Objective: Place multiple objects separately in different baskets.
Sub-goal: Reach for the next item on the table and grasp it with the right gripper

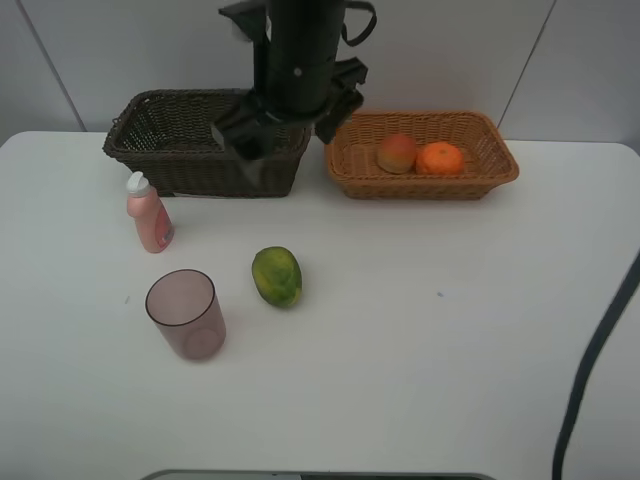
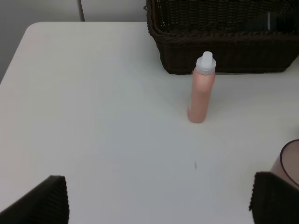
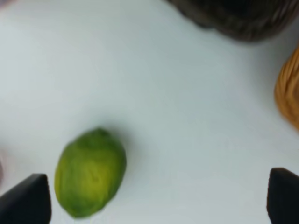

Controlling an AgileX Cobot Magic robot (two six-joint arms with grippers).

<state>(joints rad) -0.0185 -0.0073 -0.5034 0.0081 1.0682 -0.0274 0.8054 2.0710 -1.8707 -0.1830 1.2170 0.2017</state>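
The pink bottle (image 1: 148, 215) (image 2: 202, 88) stands upright in front of the dark brown basket (image 1: 150, 150) (image 2: 210, 56). Nearer the front are the mauve cup (image 1: 185, 313) (image 2: 290, 158) and the green oval fruit (image 1: 277, 276) (image 3: 91, 172). An orange (image 1: 440, 158) and a red-orange fruit (image 1: 397, 152) lie in the light tan basket (image 1: 490, 175) (image 3: 289, 93). My left gripper (image 2: 163, 205) is open, well short of the bottle. My right gripper (image 3: 154, 200) is open above the table, with the green fruit well below it.
A black arm (image 1: 295, 70) hangs over the back of the table, above the gap between the two baskets. A dark cable (image 1: 600, 340) runs down the right side. The dark basket's corner (image 3: 243, 23) shows in the right wrist view.
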